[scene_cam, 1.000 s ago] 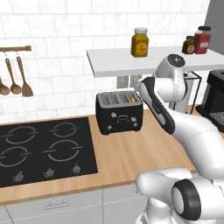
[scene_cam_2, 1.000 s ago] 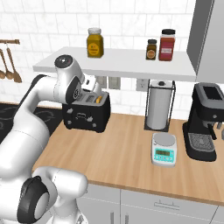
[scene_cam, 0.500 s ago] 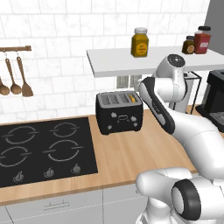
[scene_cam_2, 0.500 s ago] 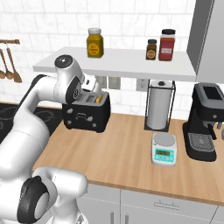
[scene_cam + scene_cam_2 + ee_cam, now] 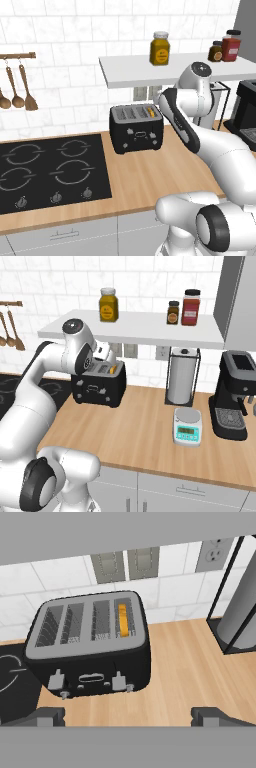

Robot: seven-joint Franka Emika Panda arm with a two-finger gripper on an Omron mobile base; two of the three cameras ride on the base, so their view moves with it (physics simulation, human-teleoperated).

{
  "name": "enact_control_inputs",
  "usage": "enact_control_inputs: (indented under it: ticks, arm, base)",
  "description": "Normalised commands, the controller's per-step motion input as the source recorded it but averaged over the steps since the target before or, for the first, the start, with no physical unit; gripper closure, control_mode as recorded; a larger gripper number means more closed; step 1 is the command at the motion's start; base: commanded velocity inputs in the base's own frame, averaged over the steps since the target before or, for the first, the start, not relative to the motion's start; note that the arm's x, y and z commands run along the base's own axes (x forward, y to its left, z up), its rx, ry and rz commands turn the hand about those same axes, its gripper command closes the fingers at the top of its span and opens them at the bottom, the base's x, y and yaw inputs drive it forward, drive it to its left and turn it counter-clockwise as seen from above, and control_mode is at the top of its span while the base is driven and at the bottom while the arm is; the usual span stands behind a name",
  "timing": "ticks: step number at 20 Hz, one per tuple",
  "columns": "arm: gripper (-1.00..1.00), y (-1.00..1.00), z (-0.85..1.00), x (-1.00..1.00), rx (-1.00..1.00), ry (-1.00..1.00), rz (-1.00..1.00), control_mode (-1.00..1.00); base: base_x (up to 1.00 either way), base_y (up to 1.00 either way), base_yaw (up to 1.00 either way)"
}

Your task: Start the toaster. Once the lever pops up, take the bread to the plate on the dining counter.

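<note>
Toaster just beyond open claw (bread in slot)

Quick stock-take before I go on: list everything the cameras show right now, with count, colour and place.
toaster: 1, black, on the wood counter by the hob
bread: 1, orange-tan crust, in the toaster's end slot nearest the paper towel roll
hob: 1, black, set in the counter
wooden utensils: 3, brown, hanging on a wall rail
jars: 3, one yellow, one small dark, one red, on the white shelf
paper towel roll: 1, grey, in a black stand
scale: 1, white and teal, on the counter
coffee machine: 1, black, counter's far end
gripper: 1, dark fingers, open, in front of the toaster
</note>
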Motion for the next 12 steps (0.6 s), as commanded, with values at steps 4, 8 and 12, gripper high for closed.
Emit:
enact_control_inputs:
  ticks: [4, 8, 12]
  arm:
    - [-1.00, 0.00, 0.00, 0.00, 0.00, 0.00, 0.00, -1.00]
    - [-1.00, 0.00, 0.00, 0.00, 0.00, 0.00, 0.00, -1.00]
    - [-1.00, 0.00, 0.00, 0.00, 0.00, 0.00, 0.00, -1.00]
  base:
    - [0.00, 0.00, 0.00]
    - [0.00, 0.00, 0.00]
    - [0.00, 0.00, 0.00]
